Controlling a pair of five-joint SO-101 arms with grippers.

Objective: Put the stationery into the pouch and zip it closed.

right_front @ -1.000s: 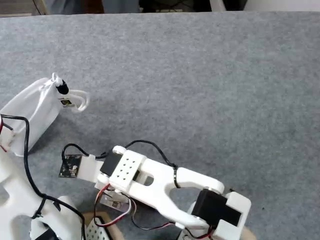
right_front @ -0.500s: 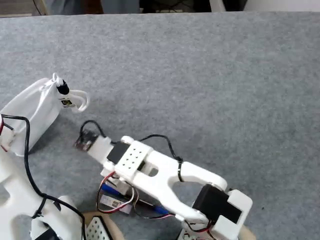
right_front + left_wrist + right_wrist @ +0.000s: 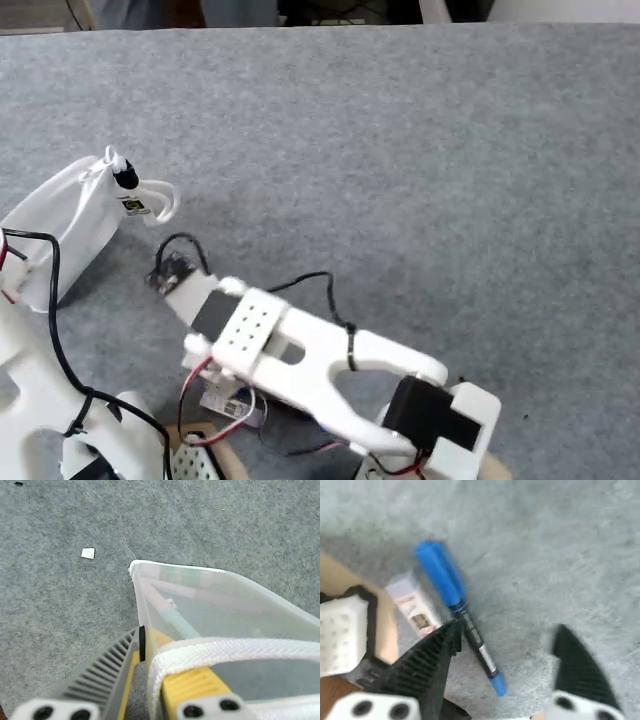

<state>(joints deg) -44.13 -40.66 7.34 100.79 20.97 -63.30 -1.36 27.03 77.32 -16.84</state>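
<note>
The white mesh pouch lies at the table's left, its zipper pull at the far end. My left gripper is shut on the pouch's white rim; a pale pen shows through the mesh. The right arm hangs over the table's near middle. Its gripper is open above a blue pen that lies on the cloth close to one finger. A small white eraser box lies beside the pen, seen from above as a box under the arm.
Grey cloth covers the table. A wooden arm base sits close to the eraser box. A small white scrap lies on the cloth beyond the pouch. Cables loop from the right arm's wrist.
The right arm's wrist has swung away from the near edge toward the pouch. The pouch and left arm have stayed put.
</note>
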